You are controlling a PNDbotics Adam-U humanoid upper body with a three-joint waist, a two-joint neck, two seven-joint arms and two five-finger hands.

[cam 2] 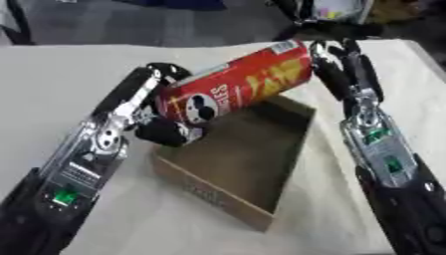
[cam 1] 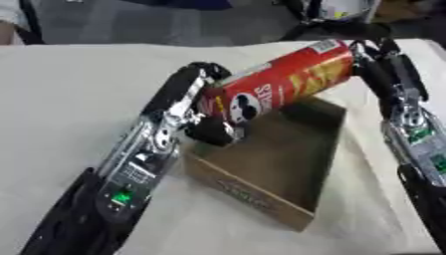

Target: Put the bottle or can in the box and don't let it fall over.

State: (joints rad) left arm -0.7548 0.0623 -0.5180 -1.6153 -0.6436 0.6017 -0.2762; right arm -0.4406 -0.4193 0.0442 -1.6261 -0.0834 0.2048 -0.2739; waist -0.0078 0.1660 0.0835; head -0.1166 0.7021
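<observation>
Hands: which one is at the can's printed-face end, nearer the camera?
The left hand, fingers curled round that lower end of the can; the right hand is at the far end.

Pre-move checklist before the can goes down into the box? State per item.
1. Can held at both ends: not ok, only the left hand holds it. Left hand is at the near end, right hand at the far end.
2. Can over the box: ok, it hangs above the far part of the opening.
3. Can upright: not ok. It lies tilted, far end higher, so it likely needs turning before release.
4. Box interior free: ok, nothing shows inside.
5. Box flat on the table: ok.
6. Right hand's fingers closed on the can: no, they are open.
</observation>
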